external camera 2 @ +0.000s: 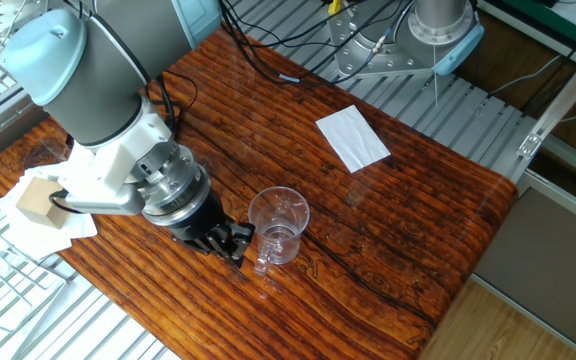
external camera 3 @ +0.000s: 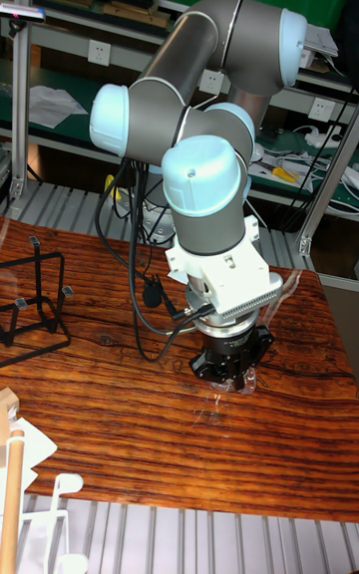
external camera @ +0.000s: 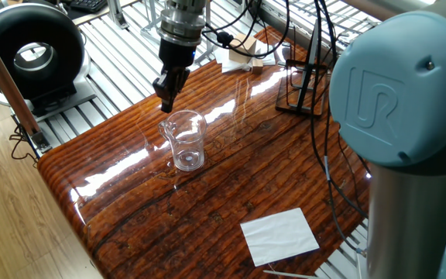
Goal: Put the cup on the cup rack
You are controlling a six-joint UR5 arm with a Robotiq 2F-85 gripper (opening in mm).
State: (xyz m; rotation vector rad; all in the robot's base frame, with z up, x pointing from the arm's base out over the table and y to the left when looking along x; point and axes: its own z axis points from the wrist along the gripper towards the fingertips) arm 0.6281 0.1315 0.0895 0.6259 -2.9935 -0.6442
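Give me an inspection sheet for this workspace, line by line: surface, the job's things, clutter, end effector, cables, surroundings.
Surface: glossy striped wooden table, strong glare, nothing spilled seen.
Job's things: clear cup upright on the table, not on the rack; black wire cup rack at the far edge, nothing on it.
Clutter: white paper sheet near one corner; wooden block on papers at the opposite end.
End effector: end effector just beside the cup's rim, holding nothing; shut.
Cables: black cables hang past the rack; one cable lies across the table.
Surroundings: round black device on the slatted metal bench.
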